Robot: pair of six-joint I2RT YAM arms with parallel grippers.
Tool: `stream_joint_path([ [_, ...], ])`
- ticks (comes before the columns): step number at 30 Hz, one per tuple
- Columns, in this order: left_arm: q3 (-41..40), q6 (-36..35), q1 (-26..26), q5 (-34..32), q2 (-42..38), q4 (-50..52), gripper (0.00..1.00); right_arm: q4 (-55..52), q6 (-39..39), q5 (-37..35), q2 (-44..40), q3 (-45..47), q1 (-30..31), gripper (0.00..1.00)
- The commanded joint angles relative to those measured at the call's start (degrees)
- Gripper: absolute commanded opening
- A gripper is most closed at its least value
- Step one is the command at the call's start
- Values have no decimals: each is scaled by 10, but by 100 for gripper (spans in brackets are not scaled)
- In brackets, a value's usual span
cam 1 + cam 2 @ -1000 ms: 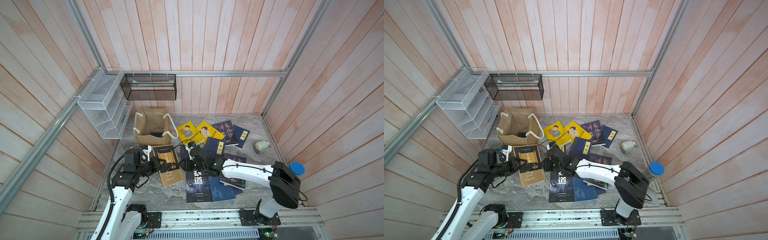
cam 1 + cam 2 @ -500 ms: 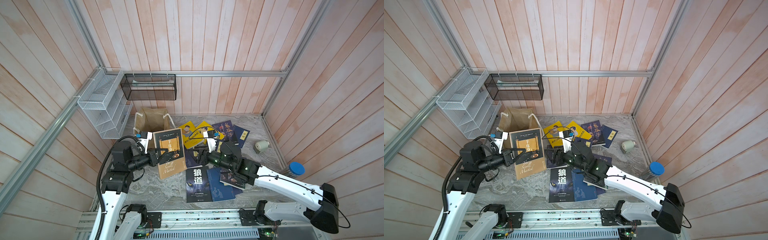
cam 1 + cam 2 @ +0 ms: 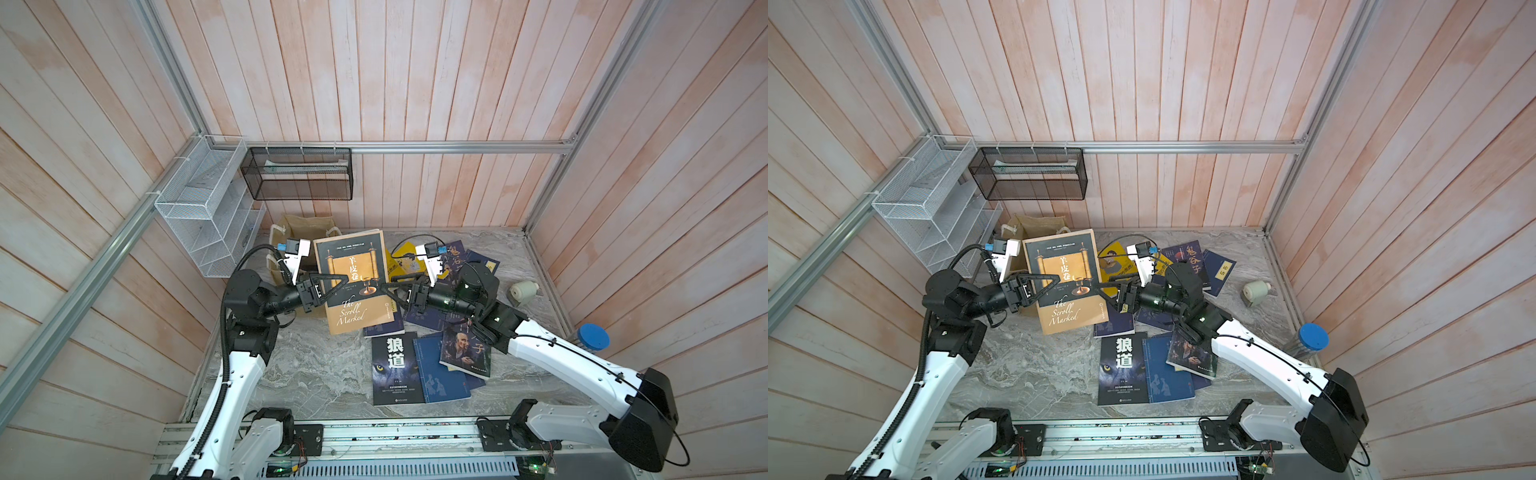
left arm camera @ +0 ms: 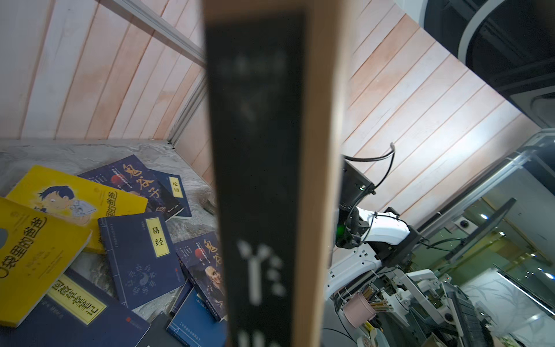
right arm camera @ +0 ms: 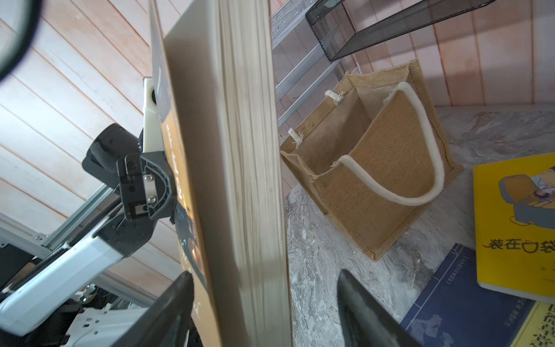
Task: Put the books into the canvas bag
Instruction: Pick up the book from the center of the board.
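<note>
The tan book (image 3: 357, 257) is off the table (image 3: 311, 374), upright with its cover facing the front, hanging at about 11 o'clock from the table's middle. It is just in front of the canvas bag (image 5: 375, 192), which stands open-mouthed at 11 o'clock against the back wall.

The left gripper (image 3: 338, 282) is clamped narrow on the spine edge, roughly halfway along it. It appears to be the only thing carrying the book. The right gripper (image 3: 388, 289) sits at the opposite side. Its 2 jaws stand wide and straddle the page edge, with clear air on at least 1 side, so it is not pinching.

- **Other books:** the rest lie flat and overlapping from 1 o'clock round to 5 o'clock. The yellow cartoon books (image 4: 75, 198) are near 1 o'clock and the wolf-eye book (image 3: 397, 365) near 5 o'clock.
- **How the book will handle:** it looks fairly thick for a paperback, so moderately heavy. It should be stiff along the spine but floppy across the covers. Held by 1 edge it will want to droop and swing, and the cover looks glossy, so it may creep in the jaws.
- **Where to hold it:** the spine at mid-length is the right place, because the pages there are bound and cannot fan open.
- **The bag:** it is soft burlap with limp rope handles. A corner catching the rim could fold the wall or tip the bag, so the book should go in spine-first through the middle of the mouth.
- **Bag contents:** its bottom is in shadow, but something dark lies there.
</note>
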State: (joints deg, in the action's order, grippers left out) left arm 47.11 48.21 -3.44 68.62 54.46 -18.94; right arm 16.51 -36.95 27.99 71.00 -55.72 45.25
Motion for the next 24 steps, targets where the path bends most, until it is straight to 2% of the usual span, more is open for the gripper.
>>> stream_joint_path([
  [1, 5, 74, 0, 53, 14, -160, 0, 40, 9, 74, 22, -16, -6, 76],
  [7, 21, 105, 1, 78, 55, -215, 0, 61, -10, 142, 65, -54, -19, 76],
  [9, 24, 103, 3, 80, 63, -216, 0, 79, -22, 151, 69, -57, -24, 70],
  [12, 23, 102, 13, 73, 71, -216, 0, 112, -42, 155, 67, -52, -29, 51],
  [17, 20, 111, 19, 58, 86, -221, 0, 157, -76, 132, 57, -28, -31, 12],
  [19, 23, 121, 20, 54, 93, -227, 1, 167, -89, 118, 54, -22, -30, 1],
  [21, 21, 137, 20, 47, 98, -245, 7, 172, -96, 106, 53, -19, -31, 0],
  [22, 19, 145, 21, 42, 99, -252, 14, 171, -97, 98, 53, -18, -31, 0],
  [24, 12, 155, 24, 26, 100, -259, 35, 172, -94, 79, 53, -18, -31, 0],
])
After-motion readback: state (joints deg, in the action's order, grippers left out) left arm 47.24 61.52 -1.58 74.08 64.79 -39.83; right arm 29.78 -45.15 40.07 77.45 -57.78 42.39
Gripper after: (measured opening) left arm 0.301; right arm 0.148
